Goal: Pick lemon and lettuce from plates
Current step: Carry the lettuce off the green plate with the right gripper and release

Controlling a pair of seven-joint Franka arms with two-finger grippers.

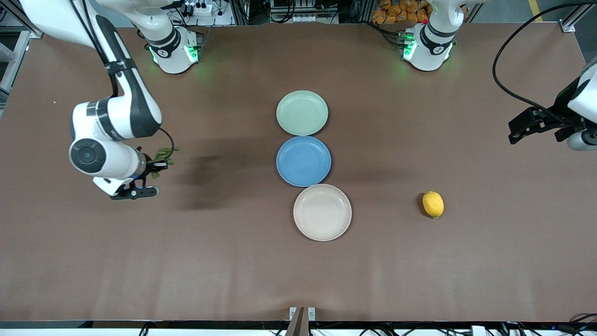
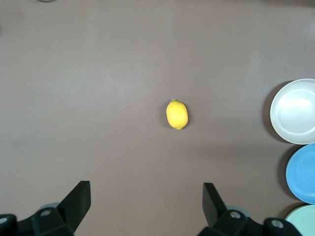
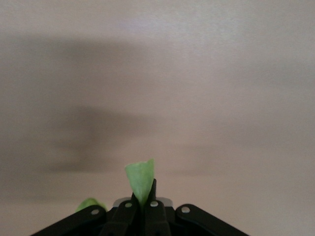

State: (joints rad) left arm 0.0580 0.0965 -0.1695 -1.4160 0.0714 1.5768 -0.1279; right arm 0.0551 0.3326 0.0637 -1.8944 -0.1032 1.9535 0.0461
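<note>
The yellow lemon (image 1: 433,204) lies on the bare brown table, beside the beige plate (image 1: 322,212) toward the left arm's end. It also shows in the left wrist view (image 2: 177,114). The mint plate (image 1: 302,113) and the beige plate are both empty. My right gripper (image 1: 157,164) is shut on the green lettuce (image 1: 164,154) and holds it up over bare table at the right arm's end; the right wrist view shows the leaf (image 3: 140,177) pinched in the gripper (image 3: 146,196). My left gripper (image 1: 517,133) is open and empty (image 2: 146,196), raised over the left arm's end.
An empty bright blue plate (image 1: 303,161) lies between the mint and beige plates. All three stand in a row at mid-table. The left wrist view shows the beige plate (image 2: 295,110), the blue plate (image 2: 302,174) and the mint plate (image 2: 302,221) at its edge.
</note>
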